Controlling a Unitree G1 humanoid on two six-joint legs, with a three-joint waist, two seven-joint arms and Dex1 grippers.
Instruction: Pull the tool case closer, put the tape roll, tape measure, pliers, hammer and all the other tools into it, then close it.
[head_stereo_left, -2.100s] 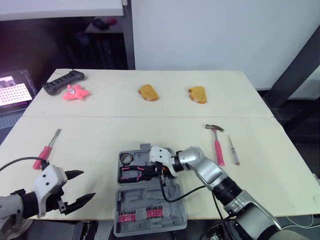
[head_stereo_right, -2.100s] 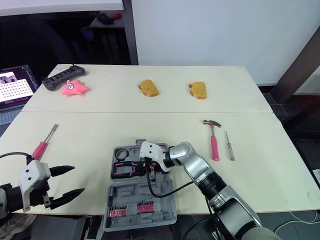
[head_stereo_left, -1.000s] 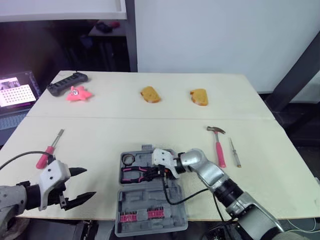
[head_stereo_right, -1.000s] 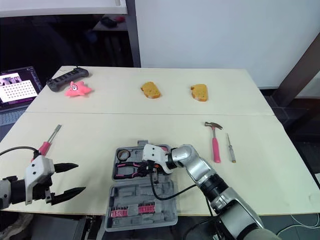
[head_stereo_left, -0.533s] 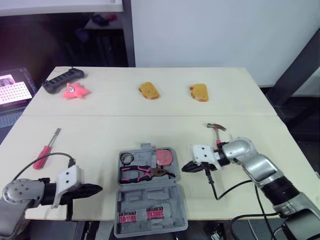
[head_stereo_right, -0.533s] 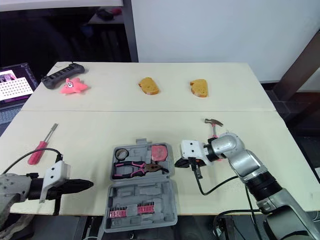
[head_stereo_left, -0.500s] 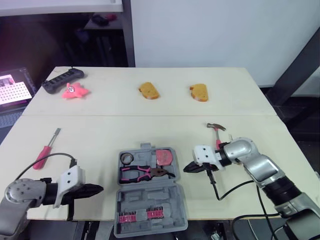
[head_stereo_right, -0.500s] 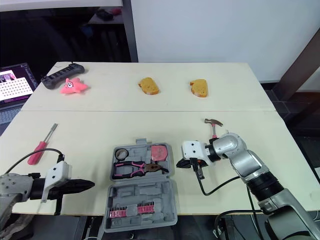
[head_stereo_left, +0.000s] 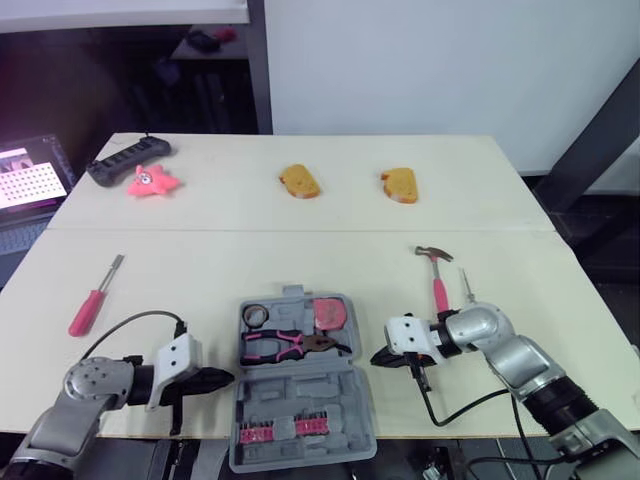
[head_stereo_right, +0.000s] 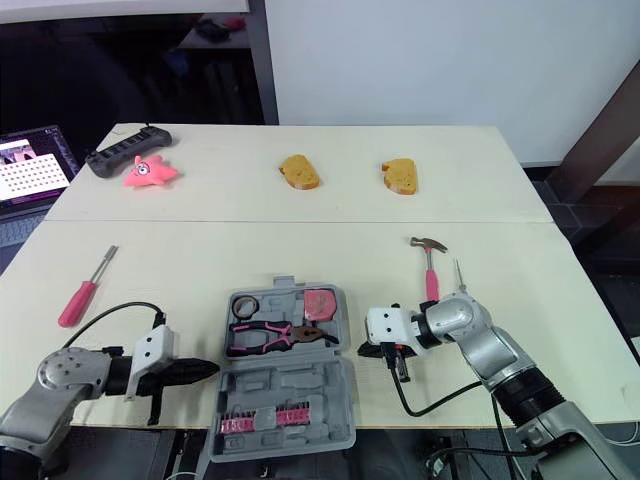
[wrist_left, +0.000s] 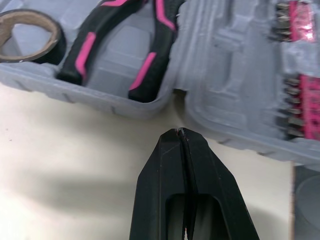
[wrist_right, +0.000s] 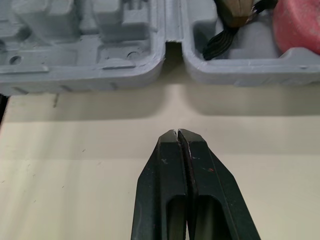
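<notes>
The grey tool case (head_stereo_left: 345, 400) lies open at the table's front middle. Its tray holds the tape roll (head_stereo_left: 255, 317), the pink-handled pliers (head_stereo_left: 285, 345) and a pink tape measure (head_stereo_left: 328, 312). The lid half carries pink bit strips (head_stereo_left: 290, 430). My left gripper (head_stereo_left: 230, 378) is shut and empty, its tip just off the case's left side by the hinge (wrist_left: 175, 97). My right gripper (head_stereo_left: 374, 358) is shut and empty, close to the case's right side. The pink-handled hammer (head_stereo_left: 438, 282) and a thin screwdriver (head_stereo_left: 466, 288) lie right of the case. A red screwdriver (head_stereo_left: 92, 300) lies far left.
Along the back of the table are two yellow-brown bread pieces (head_stereo_left: 299, 182) (head_stereo_left: 399, 186), a pink star toy (head_stereo_left: 150, 181) and a black bar-shaped device (head_stereo_left: 128, 160). A laptop screen (head_stereo_left: 30, 180) stands off the table's left edge.
My right gripper has come out of the case, where it was at the pliers, to the case's right side. My left gripper has shut and moved right to the case's left edge.
</notes>
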